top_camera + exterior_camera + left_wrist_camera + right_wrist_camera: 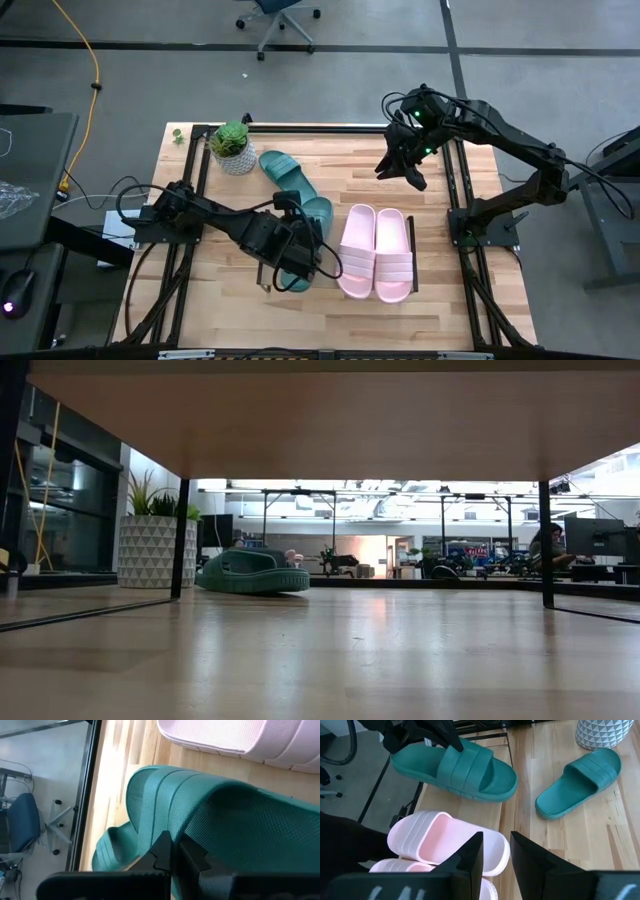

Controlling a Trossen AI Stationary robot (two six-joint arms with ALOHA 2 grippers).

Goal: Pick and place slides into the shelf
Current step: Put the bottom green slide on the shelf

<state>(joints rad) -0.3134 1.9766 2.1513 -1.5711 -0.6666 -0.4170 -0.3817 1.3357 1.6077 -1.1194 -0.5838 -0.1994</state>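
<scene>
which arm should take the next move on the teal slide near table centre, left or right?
Left. The left gripper is already holding up that teal slide, its fingers at the ribbed strap. The right gripper hangs part open just right of centre, well away from it.

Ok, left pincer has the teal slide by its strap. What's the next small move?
Probably lower the teal slide flat beside the pink pair, then open the left pincer. It grips the strap, and the slide is already close alongside them. The right pincer hangs part open, apart.
</scene>
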